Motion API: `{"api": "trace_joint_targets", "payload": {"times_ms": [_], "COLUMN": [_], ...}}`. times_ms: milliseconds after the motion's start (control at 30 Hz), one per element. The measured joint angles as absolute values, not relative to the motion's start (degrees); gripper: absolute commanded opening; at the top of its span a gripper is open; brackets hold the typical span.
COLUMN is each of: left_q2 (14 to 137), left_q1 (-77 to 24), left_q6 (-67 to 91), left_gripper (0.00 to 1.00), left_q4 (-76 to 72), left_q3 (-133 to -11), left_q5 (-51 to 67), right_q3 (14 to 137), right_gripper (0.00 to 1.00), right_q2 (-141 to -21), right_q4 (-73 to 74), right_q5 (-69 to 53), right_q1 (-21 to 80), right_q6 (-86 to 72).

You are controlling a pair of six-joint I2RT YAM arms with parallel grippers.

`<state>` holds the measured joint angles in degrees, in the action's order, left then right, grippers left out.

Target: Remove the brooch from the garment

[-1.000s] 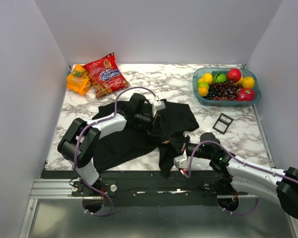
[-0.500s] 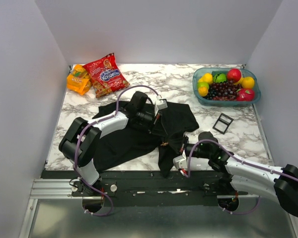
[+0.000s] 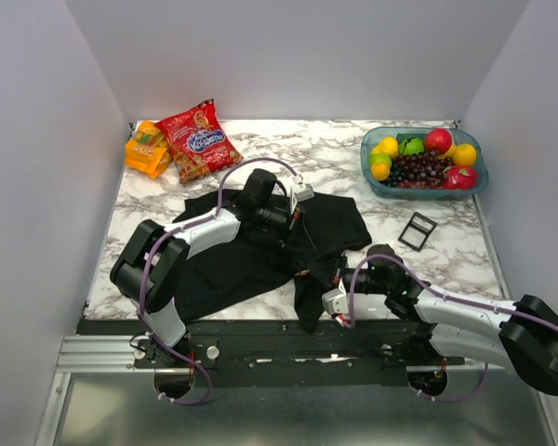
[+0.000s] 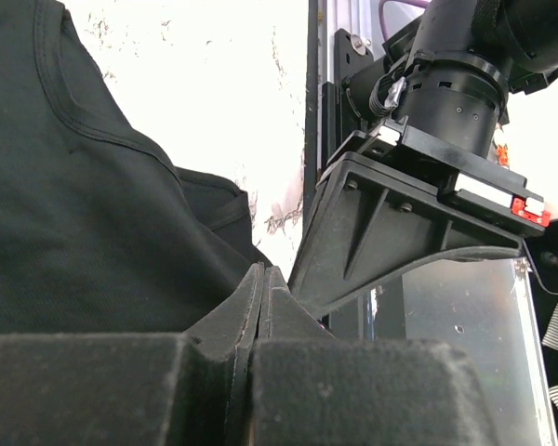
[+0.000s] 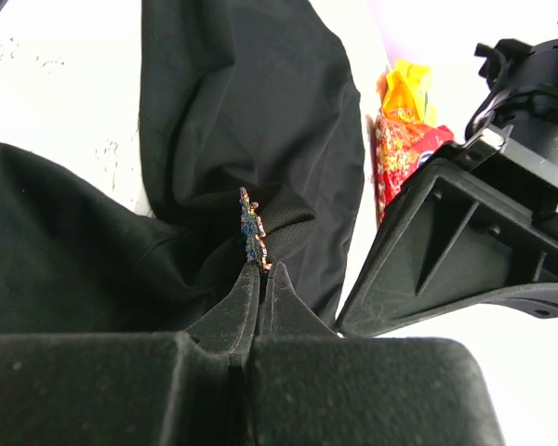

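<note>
The black garment (image 3: 232, 260) lies crumpled on the marble table; it also shows in both wrist views (image 4: 84, 214) (image 5: 242, 111). The brooch (image 5: 253, 230), a small glinting ornament, stands edge-on on a raised fold of cloth, and from above it is a tiny pale speck (image 3: 306, 270). My right gripper (image 5: 262, 268) (image 3: 318, 271) is shut on the brooch's lower end. My left gripper (image 4: 263, 275) (image 3: 296, 227) is shut, with its tips against the cloth near the shirt's middle. I cannot tell whether any cloth is pinched between them.
A small black square tray (image 3: 417, 230) lies right of the shirt. A blue fruit bowl (image 3: 365, 149) stands at the back right. Snack packets (image 3: 197, 139) (image 5: 400, 139) lie at the back left. The two grippers are close together; the right one's body (image 4: 400, 223) fills the right part of the left wrist view.
My left gripper has closed. The right arm has drawn a little left and nearer, still shut on the brooch.
</note>
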<state>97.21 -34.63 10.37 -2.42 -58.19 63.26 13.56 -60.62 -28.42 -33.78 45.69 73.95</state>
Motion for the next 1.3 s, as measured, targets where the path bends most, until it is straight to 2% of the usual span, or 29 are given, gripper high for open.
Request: {"api": "trace_joint_targets", "payload": {"times_ms": [33, 67, 133, 167, 267, 467, 833, 1000, 1100, 1133, 1167, 1233, 1267, 1300], "left_q2": [97.2, 97.2, 97.2, 97.0, 94.9, 90.5, 93.4, 95.3, 96.6, 97.0, 97.4, 98.1, 98.4, 98.6], "left_q1": [-34.6, -34.4, -33.7, -33.2, -29.8, -27.0, -30.5, -31.9, -33.0, -33.3, -33.6, -34.1, -34.3, -34.5], "left_q6": [10.3, 10.0, 8.6, 7.9, 2.4, -6.8, -6.8, -6.2, -4.9, -4.5, -4.4, -3.6, -3.3, -3.2], "left_gripper": [0.05, 0.15, 0.25, 0.34, 0.43, 0.53, 0.56, 0.53, 0.45, 0.40, 0.27, 0.13, 0.00, 0.00], "left_q4": [-2.2, -1.8, 1.0, 2.4, 9.0, 19.2, 17.9, 16.0, 14.1, 13.6, 13.3, 12.9, 12.8, 12.8], "left_q3": [-58.2, -58.3, -59.2, -59.7, -60.5, -59.1, -57.5, -57.5, -57.5, -57.5, -57.5, -57.6, -57.8, -57.9], "left_q5": [63.2, 63.1, 62.5, 62.2, 61.6, 62.0, 64.0, 64.0, 64.1, 64.1, 64.1, 64.4, 64.9, 65.0], "right_q3": [13.6, 13.6, 13.6, 13.6, 13.6, 13.5, 13.6, 13.6, 13.6, 13.6, 13.5, 13.5, 13.5, 13.5], "right_gripper": [0.01, 0.01, 0.00, 0.01, 0.00, 0.00, 0.00, 0.00, 0.00, 0.00, 0.00, 0.00, 0.01, 0.01], "right_q2": [-60.8, -60.8, -60.8, -60.8, -59.9, -59.2, -59.5, -59.5, -59.8, -60.0, -60.2, -60.7, -60.9, -61.1], "right_q4": [-28.9, -29.1, -29.3, -29.4, -28.9, -29.0, -29.1, -29.1, -29.2, -29.3, -29.4, -29.1, -29.0, -28.8], "right_q5": [-34.0, -34.1, -34.2, -34.2, -34.1, -33.9, -33.9, -33.9, -33.9, -33.9, -33.9, -33.7, -33.3, -33.0], "right_q1": [45.7, 45.7, 45.7, 45.7, 45.7, 45.7, 45.7, 45.7, 45.7, 45.7, 45.7, 45.7, 45.7, 45.7], "right_q6": [73.6, 73.4, 73.0, 72.9, 72.5, 73.3, 75.8, 76.1, 76.2, 76.2, 76.3, 76.4, 76.4, 76.4]}}
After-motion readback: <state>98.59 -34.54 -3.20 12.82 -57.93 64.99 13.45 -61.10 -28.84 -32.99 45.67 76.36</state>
